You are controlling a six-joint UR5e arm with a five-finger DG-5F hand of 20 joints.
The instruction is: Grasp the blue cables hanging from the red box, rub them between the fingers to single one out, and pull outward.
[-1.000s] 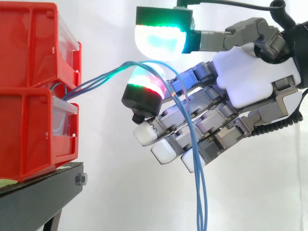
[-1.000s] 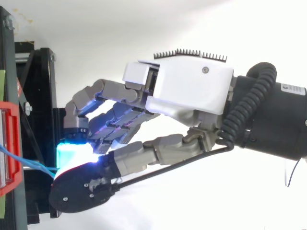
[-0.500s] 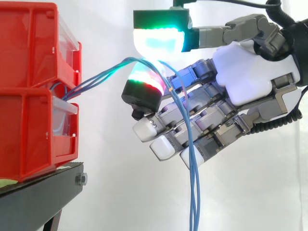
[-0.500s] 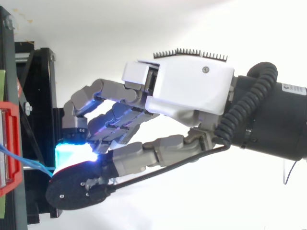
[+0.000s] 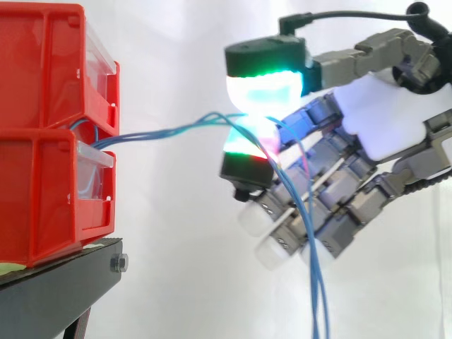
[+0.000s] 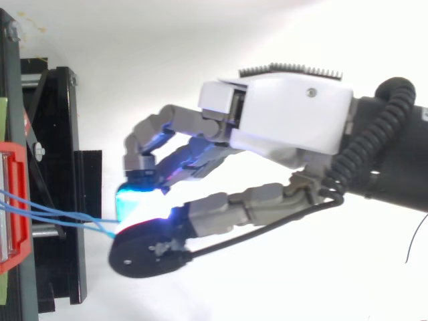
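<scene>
Several blue cables (image 5: 169, 131) run from the red box (image 5: 42, 191) into the hand's (image 5: 388, 127) pinch (none separated); pull level, lightly, letting extras slip.

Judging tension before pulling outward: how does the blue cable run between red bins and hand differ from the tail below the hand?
The cable run lies nearly level from the red bins to the hand's pads; the tail hangs down across the fingers. The run's strands wave and cross; the tail's lie side by side. Same blue cables throughout.

Side view level, close; top view downward; share robot hand (image 5: 395, 120), blue cables (image 5: 173, 130).
</scene>
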